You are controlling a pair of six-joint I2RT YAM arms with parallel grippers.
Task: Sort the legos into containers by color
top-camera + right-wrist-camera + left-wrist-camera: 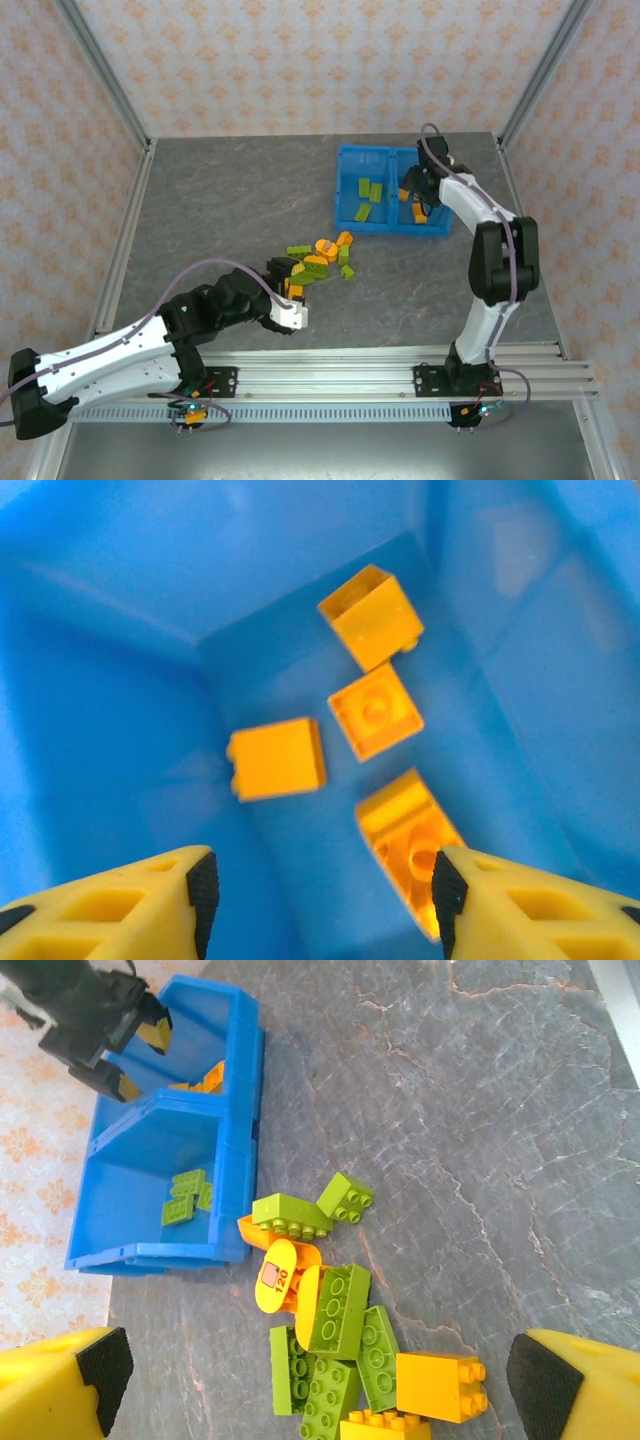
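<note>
Left pincer (320,1372) hangs spread over the legos (338,1312), likely light, hard, slick, best nipped across flat sides; right pincer (324,892) gapes too.

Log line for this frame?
left gripper: open, at green/orange plastic brick pile | right gripper: open, inside blue plastic bin, above orange bricks
</note>
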